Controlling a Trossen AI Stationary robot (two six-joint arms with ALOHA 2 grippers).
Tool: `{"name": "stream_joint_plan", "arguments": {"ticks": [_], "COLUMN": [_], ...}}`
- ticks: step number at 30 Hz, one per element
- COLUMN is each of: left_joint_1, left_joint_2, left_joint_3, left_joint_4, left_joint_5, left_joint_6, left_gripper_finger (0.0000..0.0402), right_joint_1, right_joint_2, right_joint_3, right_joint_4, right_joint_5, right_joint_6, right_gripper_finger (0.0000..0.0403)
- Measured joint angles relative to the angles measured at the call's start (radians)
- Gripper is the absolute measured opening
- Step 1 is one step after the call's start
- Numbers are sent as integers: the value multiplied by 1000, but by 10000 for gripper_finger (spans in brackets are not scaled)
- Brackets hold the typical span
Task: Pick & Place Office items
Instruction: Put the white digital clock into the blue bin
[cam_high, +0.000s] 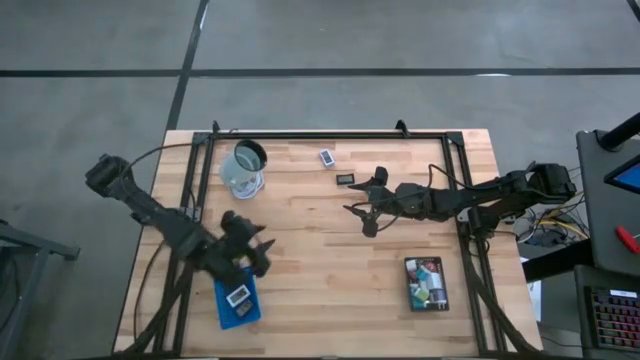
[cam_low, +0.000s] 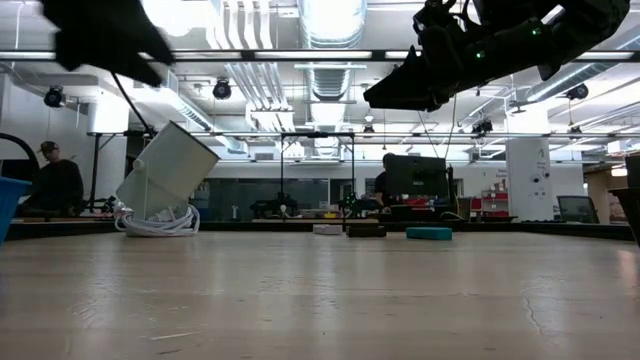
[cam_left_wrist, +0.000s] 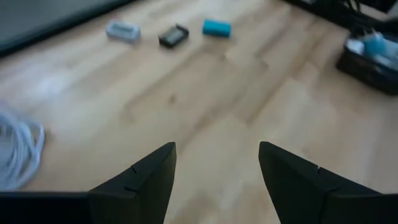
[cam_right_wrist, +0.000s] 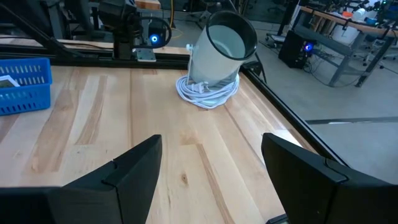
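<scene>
Three office items lie loose on the far middle of the table: a white piece (cam_high: 327, 157), a flat dark piece (cam_high: 345, 179) and a teal block (cam_left_wrist: 216, 28). More pieces lie in the blue tray (cam_high: 222, 312) at the near left and in the black tray (cam_high: 409, 290) at the near right. My left gripper (cam_high: 258, 246) hangs open just beyond the blue tray, above bare wood, with nothing between its fingers (cam_left_wrist: 152, 171). My right gripper (cam_high: 362, 203) hovers open over the table's middle, near the dark piece, pointing toward the left edge, also holding nothing.
A white cylinder with a black rim leans tilted on a coil of white cord (cam_right_wrist: 207, 94) at the far left. A dark frame (cam_high: 330, 136) runs along the far edge and down both sides. Bare wood lies between the two trays. People stand in the room beyond the table.
</scene>
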Motion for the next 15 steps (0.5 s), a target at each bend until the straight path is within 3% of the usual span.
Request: {"name": "stream_joint_plan", "arguments": {"ticks": [4,8,15], "left_joint_1": [141,256,414], "left_joint_2": [55,139,300], "left_joint_3": [-2,-3,13], "left_joint_4": [160,253,508], "left_joint_5": [-30,-31,97], "left_joint_6": [140,147,396], "left_gripper_finger": [236,236,236], "right_joint_1": [0,0,0], "right_joint_2": [0,0,0], "right_joint_3": [0,0,0], "right_joint_4": [0,0,0], "right_joint_5": [0,0,0], "right_joint_6": [0,0,0], "right_gripper_finger": [274,274,274]}}
